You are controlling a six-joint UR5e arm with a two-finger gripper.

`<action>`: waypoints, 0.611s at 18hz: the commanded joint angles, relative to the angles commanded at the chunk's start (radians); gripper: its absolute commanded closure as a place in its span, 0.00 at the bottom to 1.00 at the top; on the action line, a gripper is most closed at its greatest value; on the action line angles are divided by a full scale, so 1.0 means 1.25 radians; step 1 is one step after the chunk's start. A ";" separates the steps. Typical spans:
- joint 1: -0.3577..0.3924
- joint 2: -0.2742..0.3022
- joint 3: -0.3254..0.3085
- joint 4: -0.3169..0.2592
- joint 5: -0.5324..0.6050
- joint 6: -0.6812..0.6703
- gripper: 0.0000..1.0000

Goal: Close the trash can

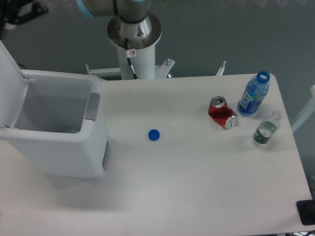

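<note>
Tabletop (pixel 197 187) fills most of the fixed camera's one view, white, its right edge running down from behind the blue bottle and its near edge cut by the bottom of the frame. At the left end stands the trash can (pixel 64 147), a big boxy white bin with its mouth open to the camera. Its lid (pixel 9 81) is tipped up and back on the left side, reaching the left border of the frame. A grey latch strip (pixel 92 106) sits on the inner right wall of the bin. The bin's right wall stands well apart from the small things.

Only a dark scrap of the claw (pixel 17 11) shows in the top left corner (mostly cut off by the frame), above and behind the raised lid and not touching it; whether its fingers are wide or narrow I cannot tell. The arm's white base column (pixel 134 34) stands behind the tabletop's far edge.

A blue cap (pixel 154 134) lies alone on the bare middle of the surface. Toward the right edge sit a crushed red soda can (pixel 223 112), just beside it a blue bottle (pixel 254 94) with its cap on, and near those a small clear bottle (pixel 267 128).
</note>
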 joint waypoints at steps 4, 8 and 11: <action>-0.034 -0.025 0.025 0.001 0.004 0.000 0.99; -0.050 -0.037 0.028 0.001 0.023 0.001 0.99; -0.070 -0.048 0.030 0.000 0.055 0.006 0.99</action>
